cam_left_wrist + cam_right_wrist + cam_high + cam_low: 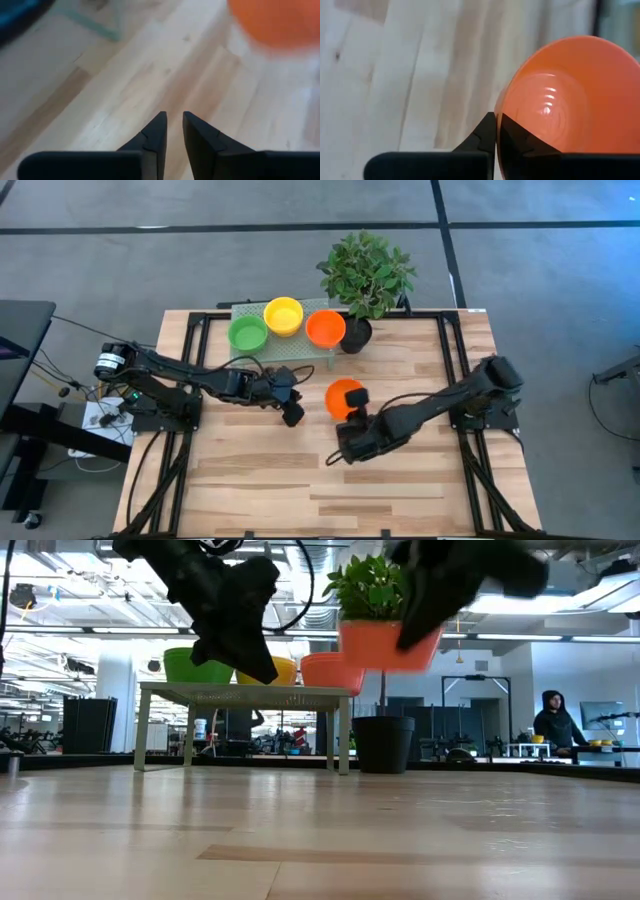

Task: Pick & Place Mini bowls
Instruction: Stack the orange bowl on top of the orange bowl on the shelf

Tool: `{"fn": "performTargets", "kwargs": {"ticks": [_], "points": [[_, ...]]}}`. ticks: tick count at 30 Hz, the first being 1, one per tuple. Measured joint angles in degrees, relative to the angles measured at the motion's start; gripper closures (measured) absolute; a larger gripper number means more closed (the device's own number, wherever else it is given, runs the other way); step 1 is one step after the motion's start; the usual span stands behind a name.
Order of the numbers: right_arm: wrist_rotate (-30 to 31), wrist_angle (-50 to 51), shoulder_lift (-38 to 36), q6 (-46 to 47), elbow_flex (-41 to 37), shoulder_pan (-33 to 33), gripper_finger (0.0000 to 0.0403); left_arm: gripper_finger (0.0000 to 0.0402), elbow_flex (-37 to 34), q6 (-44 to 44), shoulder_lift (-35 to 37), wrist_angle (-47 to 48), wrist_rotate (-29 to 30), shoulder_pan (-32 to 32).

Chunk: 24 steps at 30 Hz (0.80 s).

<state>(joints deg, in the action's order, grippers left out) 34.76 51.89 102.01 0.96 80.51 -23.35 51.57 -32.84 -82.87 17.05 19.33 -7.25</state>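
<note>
Right pincer (352, 406) clamped on orange bowl (343, 396) rim, frame centre, lifted clear of bench (400, 480). Left pincer (291, 412) fingers nearly together, empty (just left of bowl). Green (247, 333), yellow (283, 316), orange (325, 328) bowls on small stand (290, 352) at bench's top edge; lower bench open.

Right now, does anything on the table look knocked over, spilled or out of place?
Nothing stands out. Green, yellow and orange mini bowls sit upright on the small stand; the right gripper holds another orange bowl above the table.
</note>
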Motion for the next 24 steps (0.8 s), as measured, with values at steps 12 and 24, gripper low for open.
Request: {"fn": "performTargets", "kwargs": {"ticks": [12,24], "points": [[-4.72,-5.15,-13.93,-0.11,0.00,8.51,0.0398,0.0364,4.11,30.97,2.06,-1.53,-2.14,-10.96],[-12.48,-7.81,-6.57,-14.85,10.77,18.97,0.0398,0.0369,-1.32,29.56,19.87,-1.74,19.60,-20.65]]}}
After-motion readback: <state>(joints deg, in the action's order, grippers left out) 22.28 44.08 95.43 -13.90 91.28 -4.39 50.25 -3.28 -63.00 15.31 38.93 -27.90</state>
